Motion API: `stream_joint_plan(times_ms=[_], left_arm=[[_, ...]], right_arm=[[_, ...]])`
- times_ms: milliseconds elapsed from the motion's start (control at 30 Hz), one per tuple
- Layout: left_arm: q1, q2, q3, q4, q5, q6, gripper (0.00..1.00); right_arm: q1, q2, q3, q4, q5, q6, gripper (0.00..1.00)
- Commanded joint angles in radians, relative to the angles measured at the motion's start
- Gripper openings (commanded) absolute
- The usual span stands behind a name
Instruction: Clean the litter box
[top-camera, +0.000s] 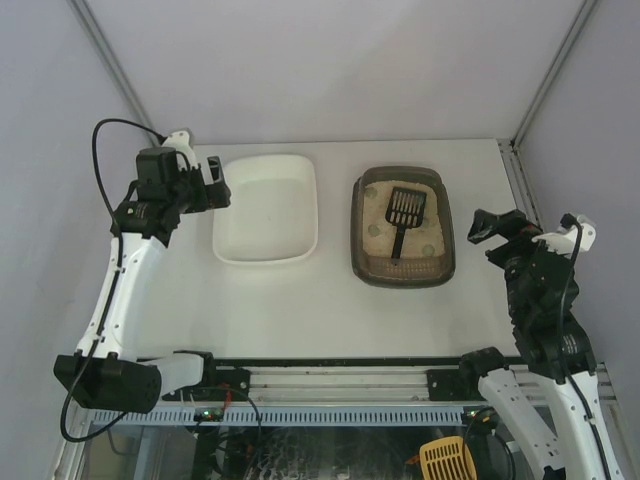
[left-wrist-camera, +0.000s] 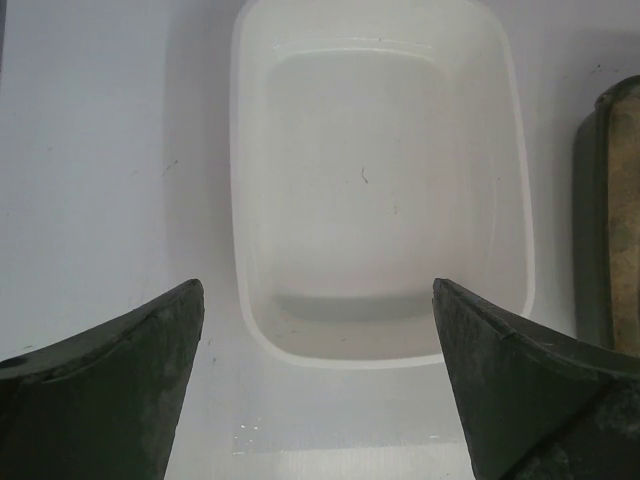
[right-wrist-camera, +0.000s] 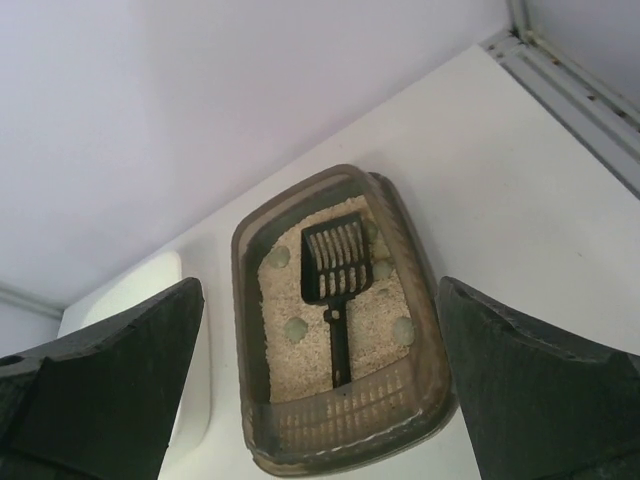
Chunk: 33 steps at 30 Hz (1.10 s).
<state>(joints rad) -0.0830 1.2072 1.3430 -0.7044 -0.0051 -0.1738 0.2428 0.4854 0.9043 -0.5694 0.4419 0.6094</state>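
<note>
Top external: litter box (top-camera: 404, 276), right of the white tub (top-camera: 265, 258), runs lengthwise near-to-far (scoop (top-camera: 404, 213) handle nearward); left gripper (top-camera: 221, 185) and right gripper (top-camera: 483, 231) gape empty.

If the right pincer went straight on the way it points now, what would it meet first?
Probably the litter box, about where the black scoop lies in it; depth is unclear.

I see a white rectangular tub (top-camera: 265, 210) sitting upright, left of centre on the white table (top-camera: 330, 310), toward its far side.
</note>
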Motion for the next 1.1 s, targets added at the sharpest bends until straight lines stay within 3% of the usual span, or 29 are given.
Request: stream_joint_plan(times_ms=[0,167,500,633,733,767,833,867,900,1000,1067], left_arm=[[-0.008,-0.036,0.047,0.028,-0.026,0.020,1.00],[-0.009,-0.054,0.028,0.038,-0.044,0.028,1.00],[-0.009,-0.063,0.017,0.046,-0.034,0.026,1.00],[-0.041,-0.038,0.076,-0.006,-0.044,0.091,1.00],[-0.165,0.091,0.199,-0.134,-0.122,0.207,1.00],[-0.193,0.134,0.230,-0.162,-0.116,0.231,1.00],[-0.221,0.202,0.265,-0.179,-0.050,0.243,1.00],[-0.223,0.227,0.273,-0.165,0.003,0.232,1.00],[-0.224,0.246,0.280,-0.144,0.059,0.216,1.00],[-0.223,0.307,0.325,-0.097,0.205,0.191,1.00],[-0.224,0.353,0.377,-0.095,0.293,0.197,1.00]], right_arm=[[0.009,-0.079,-0.059,0.174,-0.152,-0.137,1.00],[0.003,-0.100,-0.086,0.255,-0.160,-0.151,1.00],[-0.003,0.019,-0.081,0.283,-0.212,-0.138,1.00],[-0.017,0.177,-0.006,0.172,-0.278,-0.180,1.00],[-0.010,0.374,0.097,0.086,-0.350,-0.209,0.99],[-0.003,0.455,0.138,0.068,-0.378,-0.220,0.89],[0.027,0.629,0.222,0.032,-0.363,-0.216,0.47],[0.043,0.713,0.266,0.014,-0.358,-0.218,0.35],[0.060,0.802,0.310,-0.011,-0.332,-0.213,0.29],[0.112,1.022,0.422,-0.048,-0.259,-0.177,0.52],[0.117,1.099,0.425,-0.035,-0.268,-0.134,0.56]])
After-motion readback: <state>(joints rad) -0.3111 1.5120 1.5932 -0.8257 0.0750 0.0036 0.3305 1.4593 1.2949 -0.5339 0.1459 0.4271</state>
